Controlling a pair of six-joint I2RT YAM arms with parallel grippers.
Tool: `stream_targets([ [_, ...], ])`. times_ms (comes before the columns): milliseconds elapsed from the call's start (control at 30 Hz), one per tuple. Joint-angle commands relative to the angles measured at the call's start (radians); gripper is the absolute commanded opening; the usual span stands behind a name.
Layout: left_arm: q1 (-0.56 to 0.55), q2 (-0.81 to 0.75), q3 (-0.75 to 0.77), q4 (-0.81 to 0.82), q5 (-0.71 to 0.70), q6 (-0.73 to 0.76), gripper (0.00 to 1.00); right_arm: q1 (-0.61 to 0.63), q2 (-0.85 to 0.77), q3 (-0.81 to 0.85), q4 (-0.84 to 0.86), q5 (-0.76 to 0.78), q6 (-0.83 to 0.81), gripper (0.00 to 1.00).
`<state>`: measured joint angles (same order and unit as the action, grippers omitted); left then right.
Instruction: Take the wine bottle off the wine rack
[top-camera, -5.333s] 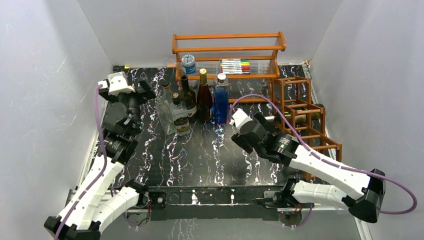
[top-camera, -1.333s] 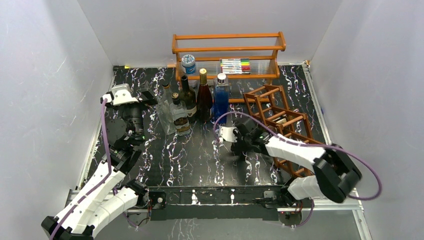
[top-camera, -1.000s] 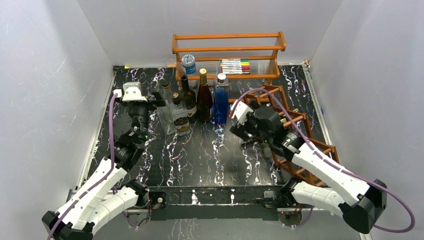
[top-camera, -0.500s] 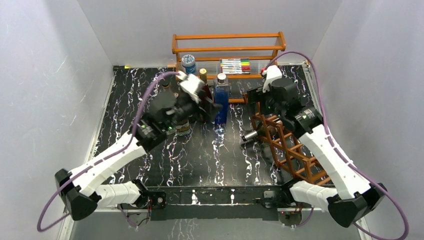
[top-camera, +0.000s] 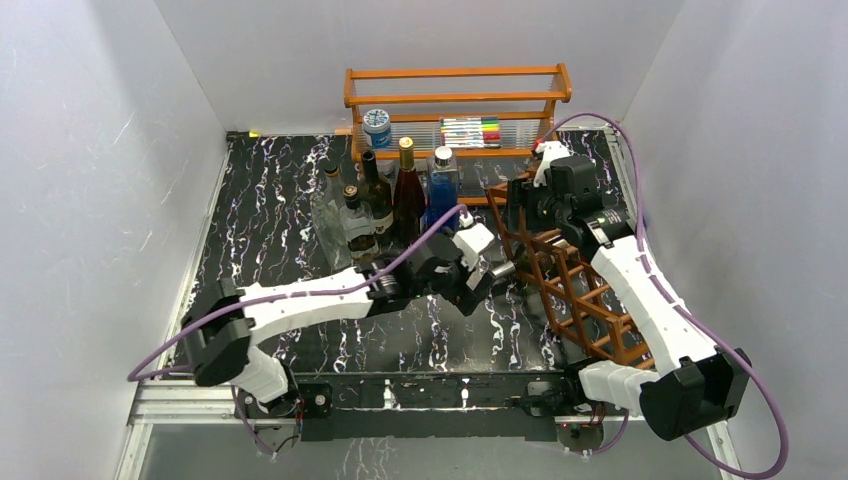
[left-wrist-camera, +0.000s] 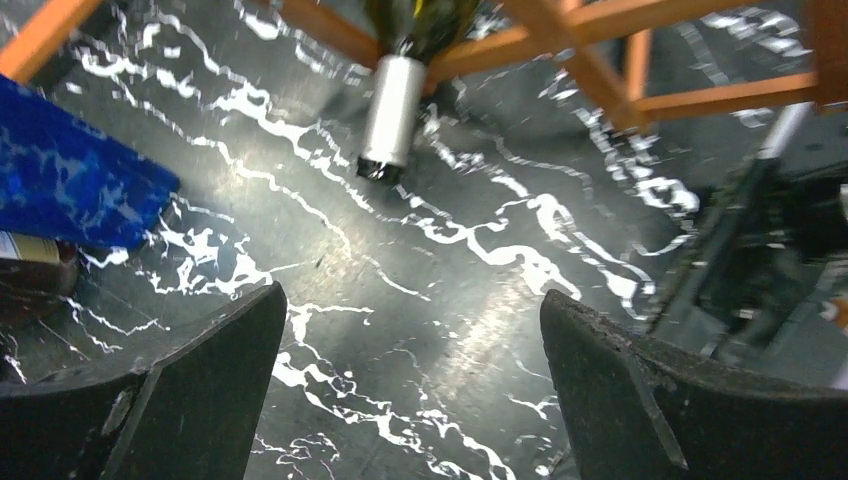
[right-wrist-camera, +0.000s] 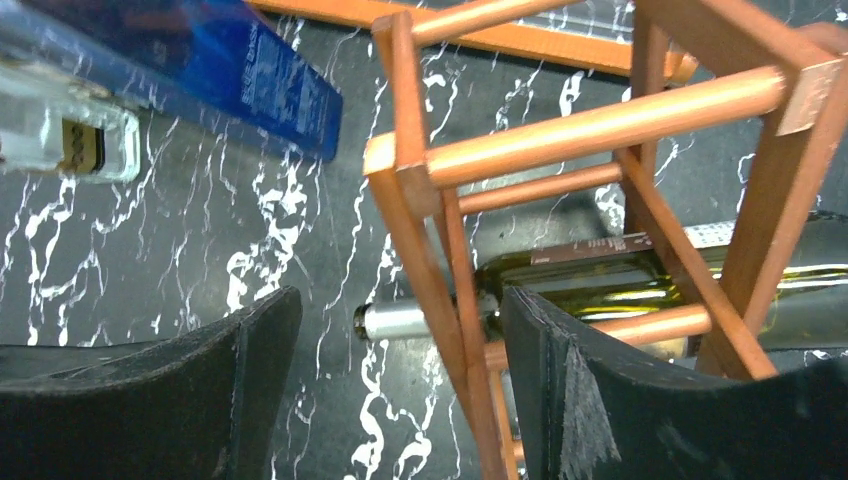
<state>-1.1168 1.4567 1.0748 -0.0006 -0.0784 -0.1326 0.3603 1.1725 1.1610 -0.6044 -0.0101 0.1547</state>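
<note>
I see my left gripper (left-wrist-camera: 410, 300) spread, wine bottle (left-wrist-camera: 392, 115) neck top centre; right gripper (right-wrist-camera: 400, 300) spread too, wine rack (right-wrist-camera: 600, 125) upper right

Top view high, facing down, both wrist views close, sharing wine bottle (right-wrist-camera: 590, 272) and wine rack (right-wrist-camera: 600, 122)

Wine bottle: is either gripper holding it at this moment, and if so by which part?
Nothing is held. The left gripper is open, short of the wine bottle; the right gripper is open at the wine rack.
</note>
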Motion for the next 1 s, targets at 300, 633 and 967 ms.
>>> stream_targets([
  [300, 0.0, 0.288, -0.083, 0.607, -0.077, 0.192, 0.98, -0.005, 0.018, -0.123, 0.304, 0.03, 0.04, 0.47],
  [633, 0.0, 0.522, 0.025, 0.731, -0.156, 0.362, 0.85, -0.005, 0.014, -0.177, 0.351, 0.038, 0.008, 0.26],
  [967, 0.0, 0.642, 0.127, 0.752, -0.177, 0.47, 0.71, -0.005, 0.009, -0.19, 0.348, 0.053, -0.035, 0.19],
])
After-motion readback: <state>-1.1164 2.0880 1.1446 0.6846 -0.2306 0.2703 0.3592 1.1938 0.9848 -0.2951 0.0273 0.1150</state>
